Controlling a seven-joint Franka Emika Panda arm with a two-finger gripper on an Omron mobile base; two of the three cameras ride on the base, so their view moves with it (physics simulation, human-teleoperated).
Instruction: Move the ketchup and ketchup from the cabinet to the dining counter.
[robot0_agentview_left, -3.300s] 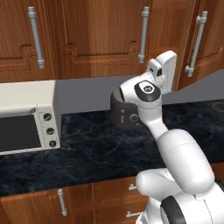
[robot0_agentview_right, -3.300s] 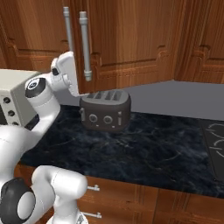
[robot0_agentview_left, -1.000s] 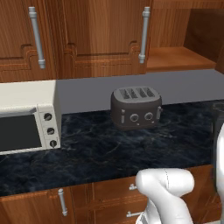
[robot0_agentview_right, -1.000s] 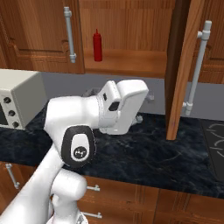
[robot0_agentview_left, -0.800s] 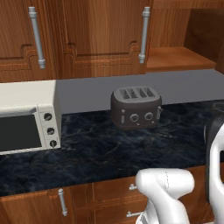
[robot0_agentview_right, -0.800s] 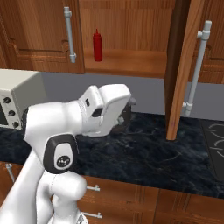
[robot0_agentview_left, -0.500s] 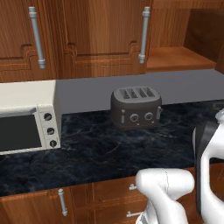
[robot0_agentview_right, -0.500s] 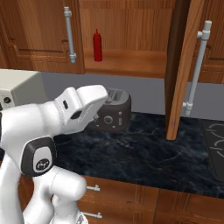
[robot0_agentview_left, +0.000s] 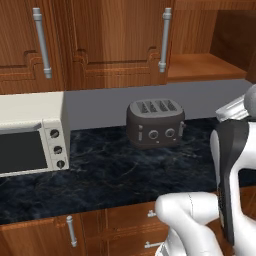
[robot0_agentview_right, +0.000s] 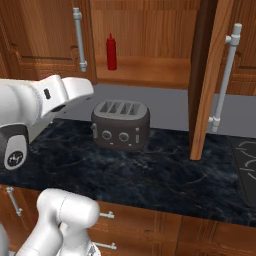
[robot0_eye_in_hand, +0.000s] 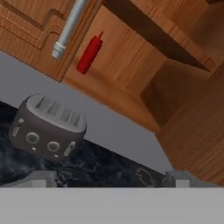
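Ketchup (robot0_agentview_right: 111, 52) upright on open cabinet (robot0_agentview_right: 150, 70) shelf, upper left of right base view; jaws released, empty. Rise over toaster (robot0_agentview_right: 120, 125), approach level, straddle bottle's body.

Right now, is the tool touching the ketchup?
Apart. In the hand view the ketchup stands far back on the cabinet shelf, well beyond the tool tips, which are open with nothing between them.

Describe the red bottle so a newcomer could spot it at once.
Start at the wooden wall cabinet whose door hangs open above the black counter. On its bottom shelf, near the left side and above the dark toaster, stands the ketchup bottle. It is small, all red, with a pointed top.
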